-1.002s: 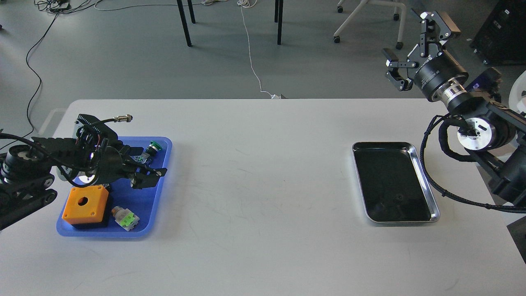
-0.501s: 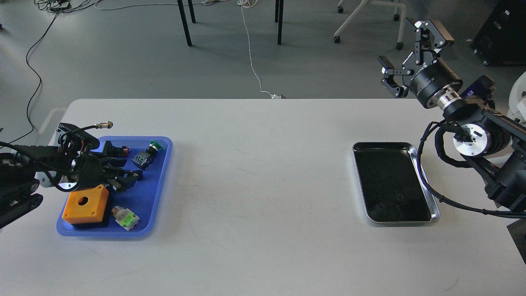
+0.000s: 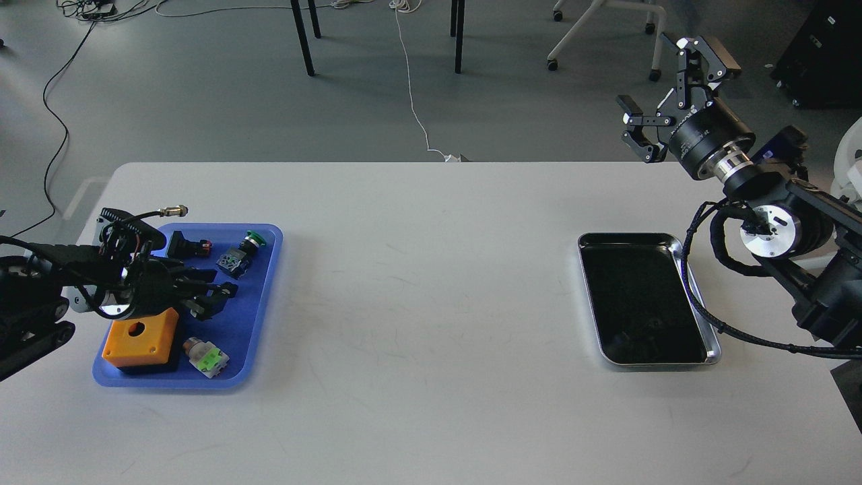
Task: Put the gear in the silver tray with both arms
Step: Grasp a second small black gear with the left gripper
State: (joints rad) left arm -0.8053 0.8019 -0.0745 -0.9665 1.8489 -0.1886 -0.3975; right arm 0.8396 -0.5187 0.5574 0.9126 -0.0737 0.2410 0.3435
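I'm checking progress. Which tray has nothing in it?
The silver tray at right: only its dark bottom shows. The blue tray at left holds several parts.

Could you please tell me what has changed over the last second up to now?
The left gripper pulled back left across the blue tray, holding nothing visible. The right gripper, open, shifted slightly down and left. The silver tray and the blue tray's parts stayed put.

Black jointed arms (image 3: 818,283), silver wrist discs.

Bright, even light is washing the white table (image 3: 417,283); soft shadows are falling lower right; silver tray (image 3: 700,310) is mirroring dark; pic sharp.
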